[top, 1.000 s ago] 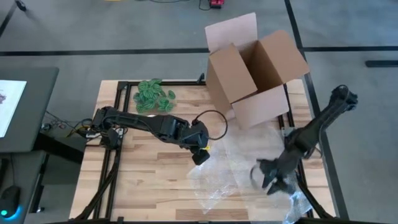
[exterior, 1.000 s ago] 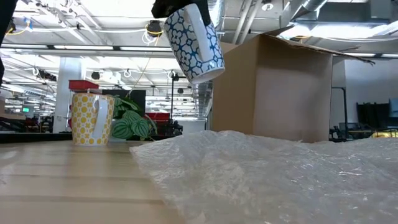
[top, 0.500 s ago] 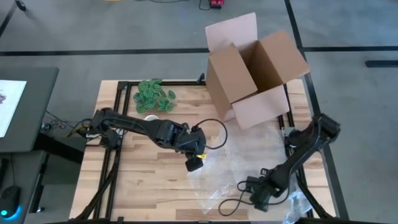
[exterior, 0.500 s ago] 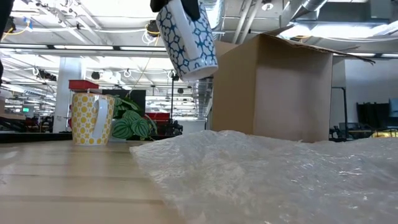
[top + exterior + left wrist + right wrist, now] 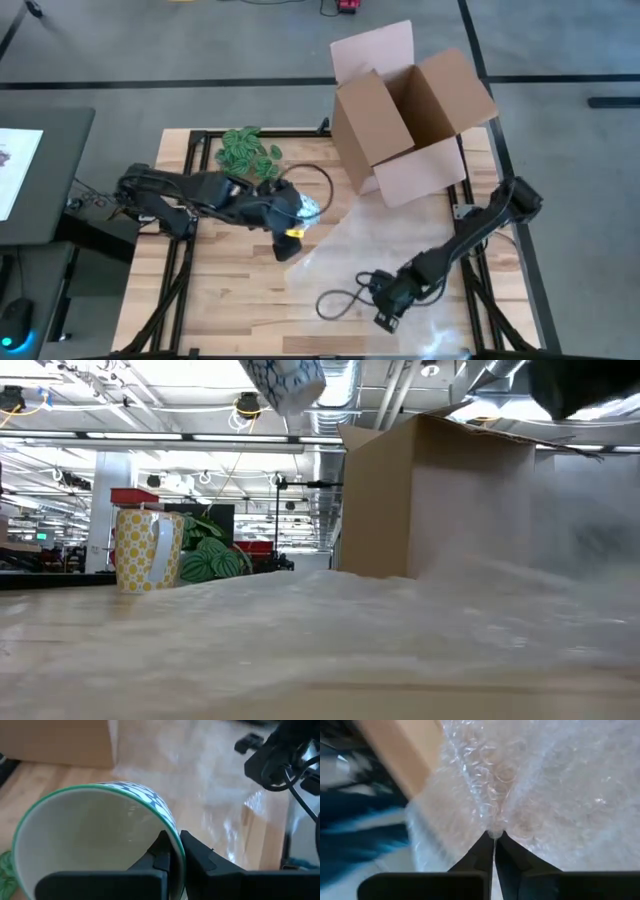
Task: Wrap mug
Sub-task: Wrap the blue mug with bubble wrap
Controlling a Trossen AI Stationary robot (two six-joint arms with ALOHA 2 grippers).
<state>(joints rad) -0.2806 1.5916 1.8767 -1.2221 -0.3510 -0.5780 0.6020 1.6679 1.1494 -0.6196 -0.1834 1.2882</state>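
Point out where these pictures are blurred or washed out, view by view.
Low view: the bubble wrap is smeared across the foreground, hazing the cardboard box; the yellow mug stays sharp. Right wrist view: the background beside the wrap streaks into blue and dark bands. Left wrist view: the blue-patterned mug is soft up close, with glare on the wrap beyond. High view: crisp throughout.

Blue-patterned mug held aloft; bubble wrap on table.

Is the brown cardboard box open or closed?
Open: the brown cardboard box has its flaps raised, and its inside shows from above.
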